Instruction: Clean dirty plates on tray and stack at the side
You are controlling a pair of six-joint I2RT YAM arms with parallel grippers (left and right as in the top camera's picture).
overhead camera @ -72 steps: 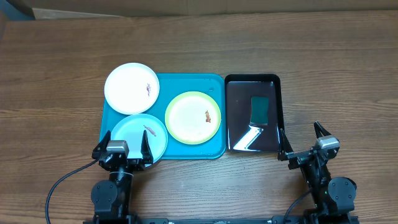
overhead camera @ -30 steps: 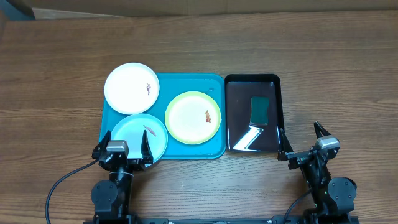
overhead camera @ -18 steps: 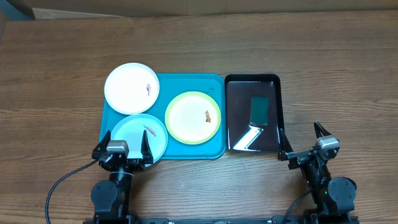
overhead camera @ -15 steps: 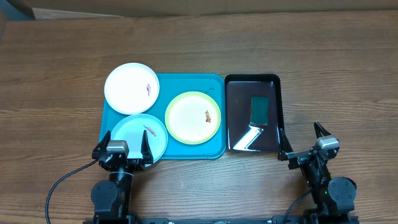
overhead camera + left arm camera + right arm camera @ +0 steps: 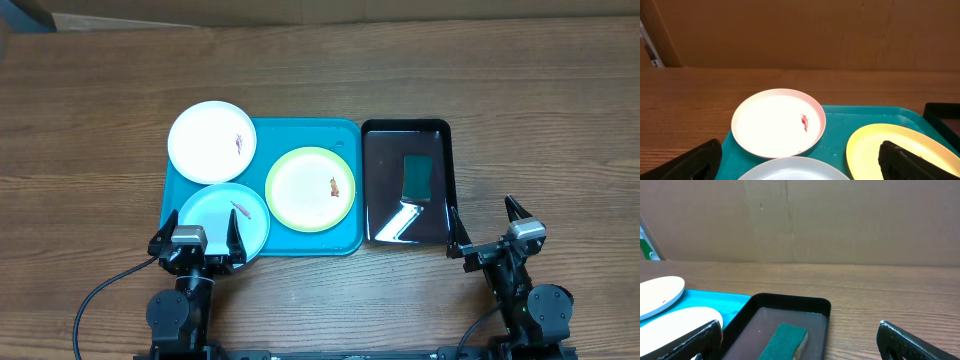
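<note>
- Whereas the overhead view takes in all three plates on the turquoise tray [image 5: 300, 135], the left wrist view shows only the white one whole and cuts off the other two at its lower edge.
- White plate [image 5: 212, 142]: far-left corner of the tray, overhanging onto the desk [image 5: 550, 100]; one small reddish-brown bit right of centre.
- Pale blue plate [image 5: 225, 220]: near-left, lapping over the tray's near rim, just in front of the left pincer [image 5: 195, 238]; one brown bit.
- Yellow-green rimmed plate [image 5: 310, 188]: centre-right of the tray; one brown bit.
- Black bin [image 5: 380, 170]: just beside the tray's right edge, with a green sponge [image 5: 417, 177] inside.
- Cardboard wall [image 5: 840, 220]: seen upright behind the desk in the wrist views.
- Left pincer and right pincer [image 5: 483, 222]: at the desk's near edge, jaws spread wide, holding nothing.
</note>
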